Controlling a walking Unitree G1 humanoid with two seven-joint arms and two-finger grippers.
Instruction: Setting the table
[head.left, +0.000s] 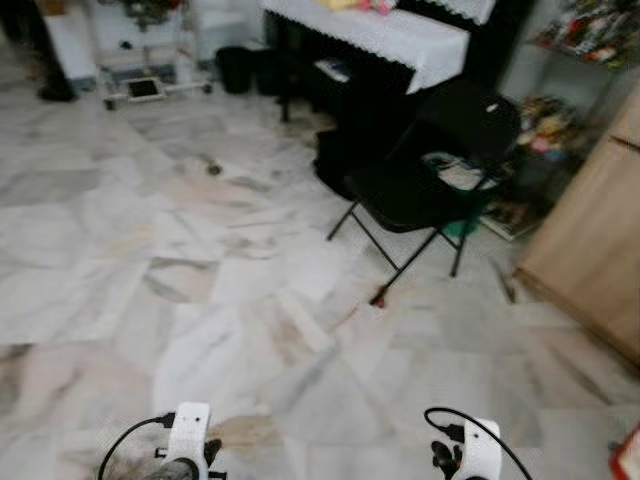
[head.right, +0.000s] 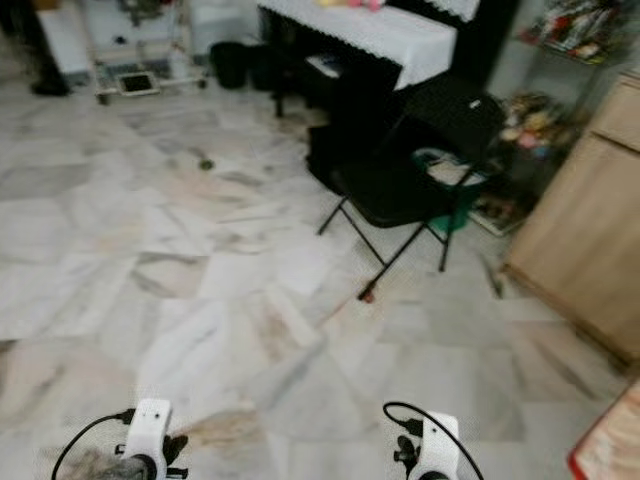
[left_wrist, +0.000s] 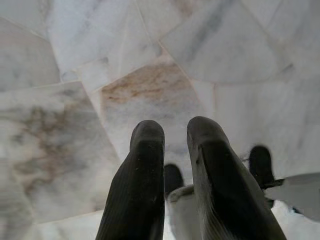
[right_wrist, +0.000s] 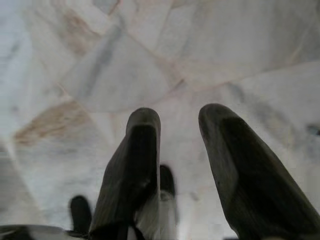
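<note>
No tableware is in sight. A dark table-like piece under a white lace cloth (head.left: 400, 35) stands at the far end of the room, and a black folding chair (head.left: 430, 170) sits in front of it. Both arms hang low over the marble floor, their white wrists (head.left: 188, 440) (head.left: 478, 450) at the bottom edge of the eye views. In the left wrist view my left gripper (left_wrist: 175, 132) points down at the floor, its fingers a narrow gap apart and holding nothing. My right gripper (right_wrist: 180, 122) is open wider and just as empty.
A wooden cabinet (head.left: 600, 240) lines the right side, with a red object (head.left: 628, 455) at the lower right corner. At the back stand cluttered shelves (head.left: 585, 30), a black bin (head.left: 236, 68) and a white wheeled rack (head.left: 140, 60). Open marble floor (head.left: 200, 280) lies ahead and left.
</note>
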